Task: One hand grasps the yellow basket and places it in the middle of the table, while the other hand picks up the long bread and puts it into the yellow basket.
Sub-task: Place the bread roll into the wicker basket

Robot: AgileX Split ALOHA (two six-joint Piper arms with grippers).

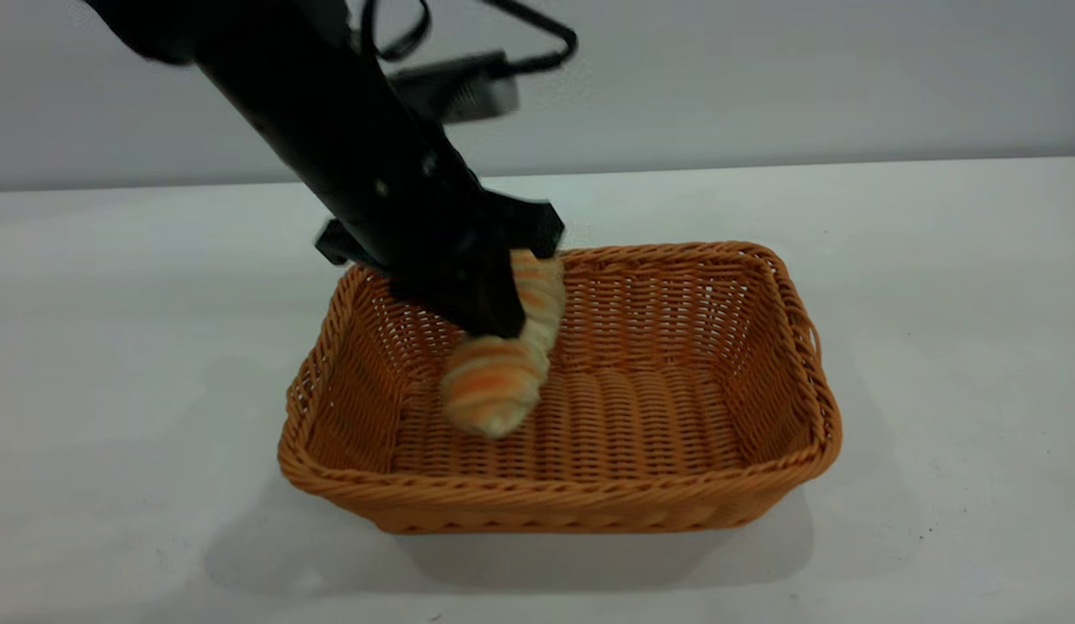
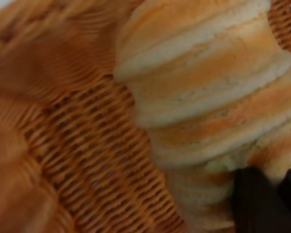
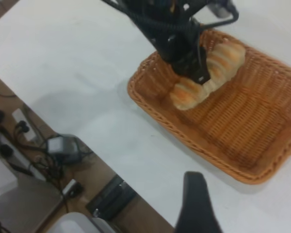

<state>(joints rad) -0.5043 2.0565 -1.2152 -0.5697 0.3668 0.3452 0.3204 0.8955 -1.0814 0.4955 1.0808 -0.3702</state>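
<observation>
The orange-brown basket [image 1: 589, 498] stands on the table [image 1: 113, 347], near its middle. My left gripper [image 1: 496, 322] reaches down into the basket's left half and is shut on the long bread [image 1: 501, 381]. The bread hangs tilted, its lower end just above or on the ribbed floor. In the left wrist view the bread [image 2: 208, 97] fills the picture, with a black finger [image 2: 257, 204] against it and the basket's weave [image 2: 87, 145] behind. The right wrist view shows the basket [image 3: 223, 155], the bread [image 3: 189, 94] and the left gripper [image 3: 196, 73] from afar. One right finger [image 3: 196, 204] shows alone, empty, over bare table.
The right arm is out of the exterior view, back from the basket's near side. In the right wrist view the table's edge runs diagonally, with cables and power adapters [image 3: 58, 150] on the floor beyond. A grey wall stands behind the table.
</observation>
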